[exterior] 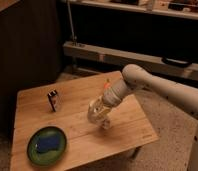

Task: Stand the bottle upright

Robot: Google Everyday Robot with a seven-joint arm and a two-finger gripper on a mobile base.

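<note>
Above the table (42,107), the whitish bottle (106,123) is at the hand (98,112), whose grip is unclear.

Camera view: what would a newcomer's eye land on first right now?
The white arm reaches in from the right, its gripper over the middle of the wooden table, against pale things I cannot tell apart. Near left sits a green plate holding something blue. A small box stands left of centre.
</note>
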